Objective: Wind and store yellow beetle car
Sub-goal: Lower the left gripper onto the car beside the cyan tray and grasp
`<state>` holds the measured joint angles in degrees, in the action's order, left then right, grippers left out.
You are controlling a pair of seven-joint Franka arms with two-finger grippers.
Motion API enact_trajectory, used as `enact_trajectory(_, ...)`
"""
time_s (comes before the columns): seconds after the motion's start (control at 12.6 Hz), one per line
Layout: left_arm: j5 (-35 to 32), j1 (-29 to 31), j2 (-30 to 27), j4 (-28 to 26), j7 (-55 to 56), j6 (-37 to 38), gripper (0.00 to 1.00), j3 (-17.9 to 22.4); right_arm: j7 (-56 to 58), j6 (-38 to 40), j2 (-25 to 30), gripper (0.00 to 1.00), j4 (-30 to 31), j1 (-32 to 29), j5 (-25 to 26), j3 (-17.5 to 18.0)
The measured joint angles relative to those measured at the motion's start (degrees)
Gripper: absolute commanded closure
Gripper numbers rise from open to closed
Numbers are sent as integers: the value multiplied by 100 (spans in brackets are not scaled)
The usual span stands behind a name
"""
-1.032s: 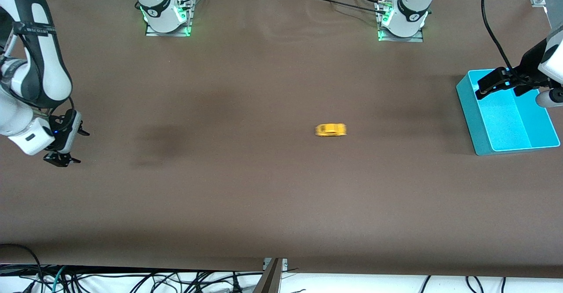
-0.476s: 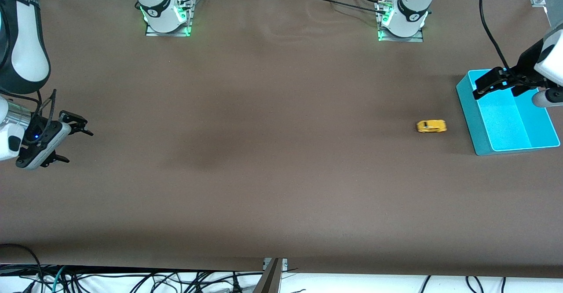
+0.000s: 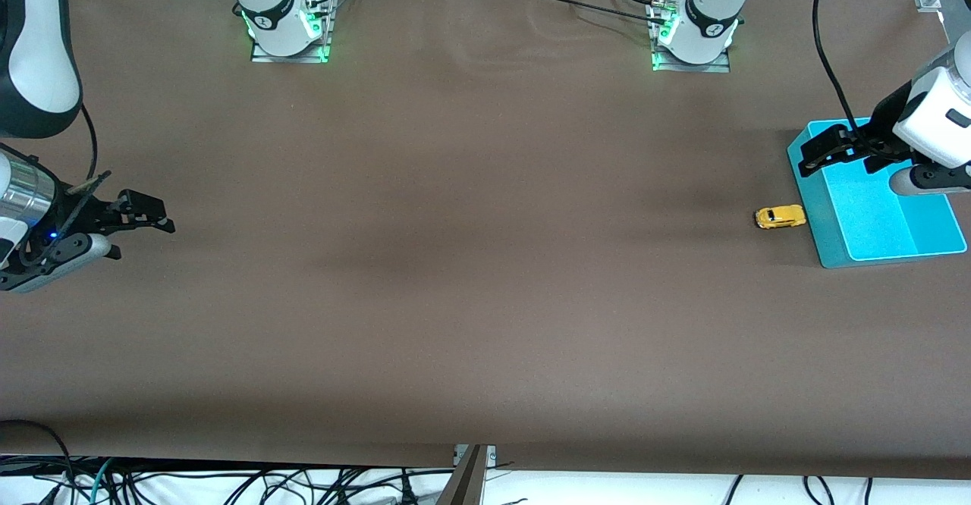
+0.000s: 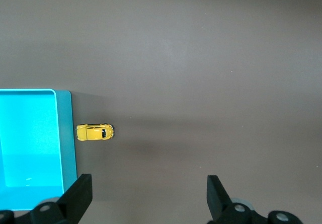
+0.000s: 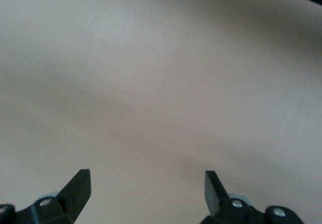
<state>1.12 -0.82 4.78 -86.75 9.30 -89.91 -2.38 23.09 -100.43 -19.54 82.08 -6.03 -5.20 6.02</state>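
While resting on the brown counter (image 3: 470,277) on its wheels, touching or just short of the outer wall of the turquoise bin (image 3: 806,186), on the side facing the right arm's end: yellow beetle car (image 3: 780,217), not yet inside. Held by nothing. Seen again from the left wrist as a small yellow shape (image 4: 94,132) right beside the bin wall (image 4: 66,133), contact too close to call.

Left gripper (image 3: 823,148) up in the air over the bin's rim corner farther from the front camera, fingers (image 4: 75,199) spread wide apart, nothing between them. Right gripper (image 3: 140,221) hanging over bare counter at the right arm's end, well apart from the car, fingers (image 5: 76,190) likewise spread and empty; still moving, drawing up and away.

Judged stage: winding and run apparently done, storing step in hand. Next move, most likely for the left arm: shift off the bin to above the car, line the fingers across the narrow body, descend, close, lift, carry over the wall, release inside. Care needed with the finger nearest the bin, since little or no gap remains there; also a chance of the car rolling off on its wheels if nudged.
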Motion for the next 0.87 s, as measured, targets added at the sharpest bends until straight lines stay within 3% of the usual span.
enact_trajectory(0.4, 0, 158, 194, -3, 55, 10, 0, 87, -913, 290, 120, 0, -52, 283, 311, 5)
enact_trajectory(0.87, -96, 450, 573, -112, 1652, 519, 0, 124, -984, 758, 222, 0, -670, 271, 700, -33)
